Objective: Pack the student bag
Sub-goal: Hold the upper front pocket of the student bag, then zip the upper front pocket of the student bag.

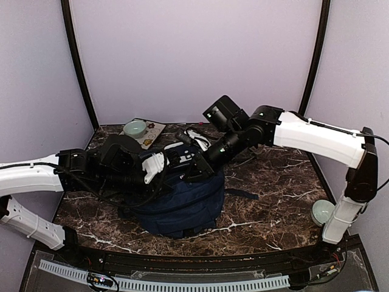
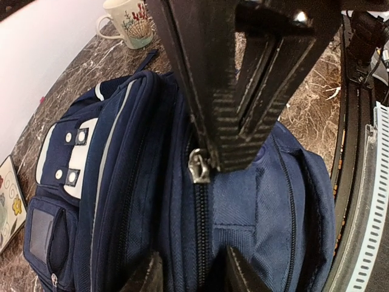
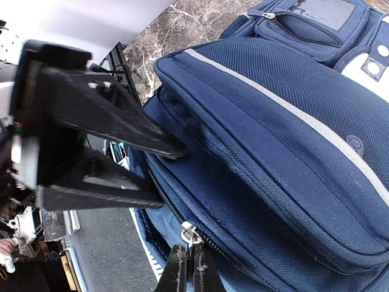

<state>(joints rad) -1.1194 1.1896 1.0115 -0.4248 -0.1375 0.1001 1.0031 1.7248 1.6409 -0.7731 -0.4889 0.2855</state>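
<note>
The student bag (image 1: 182,204), navy with white patches, lies in the middle of the marble table. My right gripper (image 3: 189,250) is shut on the silver zipper pull (image 3: 192,233) of its main zipper; in the left wrist view that pull (image 2: 199,165) shows under the right gripper's tip. My left gripper (image 2: 193,260) sits just to the left of it, its jaws narrowed around a ridge of bag fabric that carries the zipper line, with a finger (image 2: 148,275) pressing on each side. From above, both grippers meet over the bag's top, left gripper (image 1: 175,159) and right gripper (image 1: 198,171).
A seashell mug (image 2: 130,21) stands beyond the bag. A teal bowl (image 1: 135,128) rests on a picture card (image 1: 152,132) at the back left. Another teal bowl (image 1: 322,212) sits by the right arm's base. A ribbed cable rail (image 1: 182,283) runs along the near edge.
</note>
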